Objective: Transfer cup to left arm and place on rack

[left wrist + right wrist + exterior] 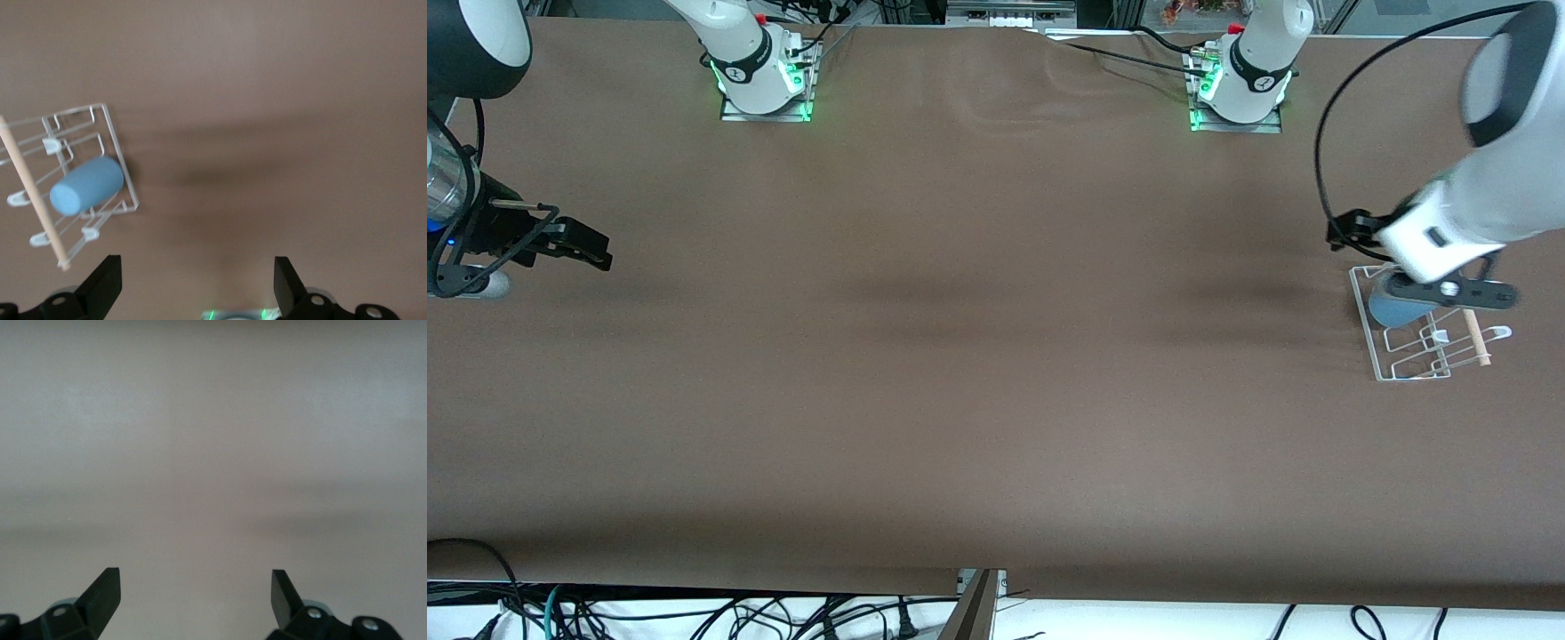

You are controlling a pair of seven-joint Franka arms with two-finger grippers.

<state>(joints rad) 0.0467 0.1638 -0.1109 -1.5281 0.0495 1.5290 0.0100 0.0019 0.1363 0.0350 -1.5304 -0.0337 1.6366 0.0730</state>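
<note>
The cup (1392,309) lies on its side in the rack (1409,373), at the middle right of the front view, close to the table's edge at the left arm's end. In the left wrist view the cup (87,185) rests tilted among the wire loops of the rack (113,137), with the wooden rod (33,193) running just beside it; the rack fills the left middle of that frame.

The left gripper (1352,233) hangs over the rack's end that lies farther from the front camera, its wrist body covering part of the cup. Its fingers (107,283) stand wide apart at the bottom of the left wrist frame, released and holding nothing, with bare table and part of a green-lit metal mount between them.

The right gripper (591,249) waits at the middle left of the front view, above the table at the right arm's end. Its fingers (103,590) are also spread and empty, over plain surface.

The brown table cover (978,356) stretches open across the whole centre of the front view, from the two arm bases (765,84) along the top down to the near edge at the bottom. Cables (694,613) hang below that near edge, and a black cable (1320,151) loops beside the left arm (1503,178) at the upper right.
</note>
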